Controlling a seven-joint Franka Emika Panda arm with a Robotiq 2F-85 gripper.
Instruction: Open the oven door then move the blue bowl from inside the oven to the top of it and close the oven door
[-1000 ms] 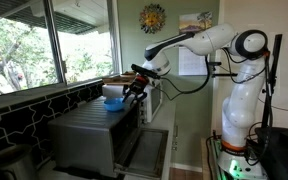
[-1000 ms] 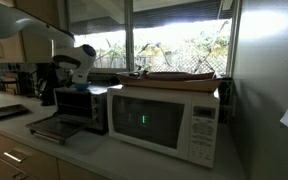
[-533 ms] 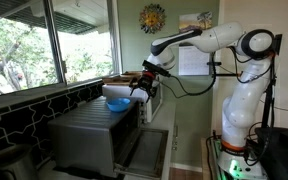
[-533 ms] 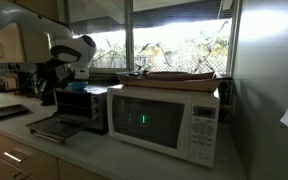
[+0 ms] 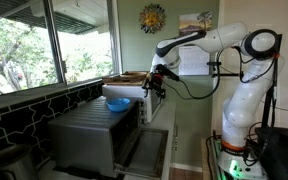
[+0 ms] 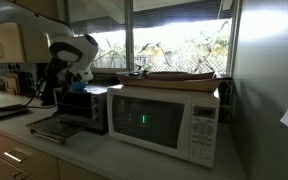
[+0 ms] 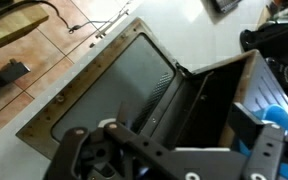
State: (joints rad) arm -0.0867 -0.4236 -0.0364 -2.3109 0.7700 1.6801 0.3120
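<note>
The blue bowl (image 5: 117, 103) rests on top of the grey oven (image 5: 89, 135), near its front edge, with nothing holding it. The oven door (image 5: 149, 152) hangs open and lies flat. My gripper (image 5: 155, 82) hovers a little above and beside the bowl, over the open door, open and empty. In the wrist view the door's dark glass (image 7: 114, 90) lies below. A slice of the blue bowl (image 7: 280, 115) shows at the right edge, and my gripper (image 7: 169, 158) has its fingers (image 7: 76, 150) wide apart. The oven (image 6: 84, 108) and its door (image 6: 52, 128) also show in an exterior view, where the arm partly hides the bowl.
A white microwave (image 6: 169, 118) with a flat tray on top stands beside the oven. Windows (image 5: 44, 45) run along the counter's back. A wooden tray (image 5: 124, 78) lies behind the bowl. A black cable (image 7: 44, 20) crosses the tiled floor below the counter edge.
The gripper opened and let go of the blue bowl on the oven top. It then drew back from the bowl, toward the space over the open door.
</note>
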